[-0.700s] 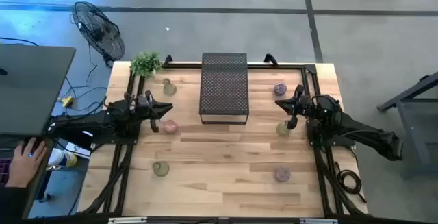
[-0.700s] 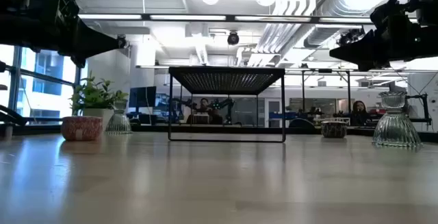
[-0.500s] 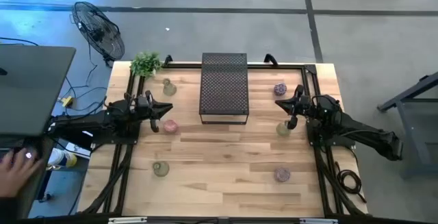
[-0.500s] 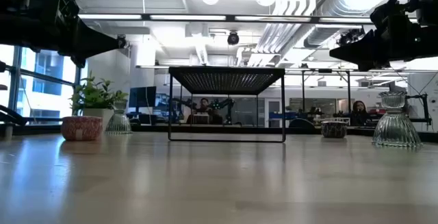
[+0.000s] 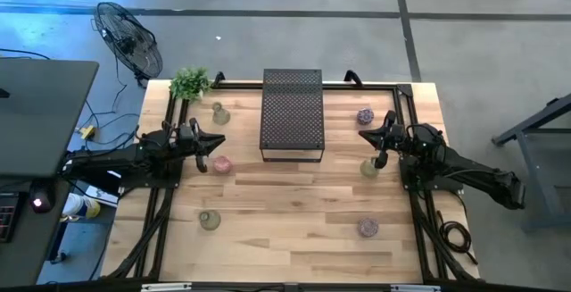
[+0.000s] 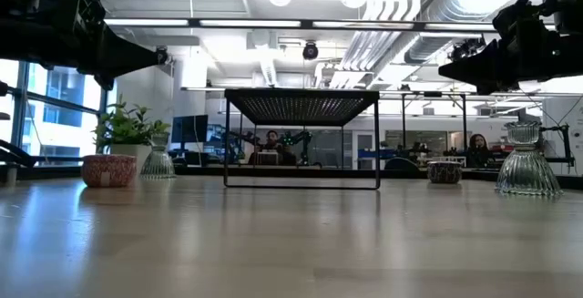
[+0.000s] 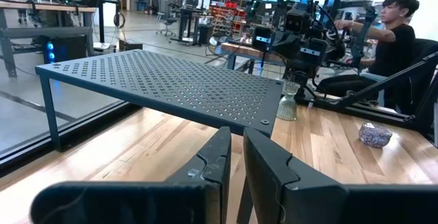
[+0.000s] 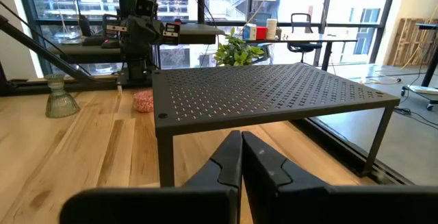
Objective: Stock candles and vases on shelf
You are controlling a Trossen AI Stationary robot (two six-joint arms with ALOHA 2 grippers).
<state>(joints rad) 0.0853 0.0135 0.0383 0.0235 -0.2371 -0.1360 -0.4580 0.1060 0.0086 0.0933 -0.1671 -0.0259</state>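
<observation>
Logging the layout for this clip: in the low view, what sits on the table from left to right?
Pink candle → potted plant → glass vase → black shelf → dark candle → large glass vase.

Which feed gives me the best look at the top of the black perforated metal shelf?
The high view: the whole dotted top of the black perforated metal shelf shows from straight above, with nothing standing on it. The low view shows the shelf only edge-on, from slightly beneath. Both wrist views show the shelf top obliquely, also bare.
</observation>
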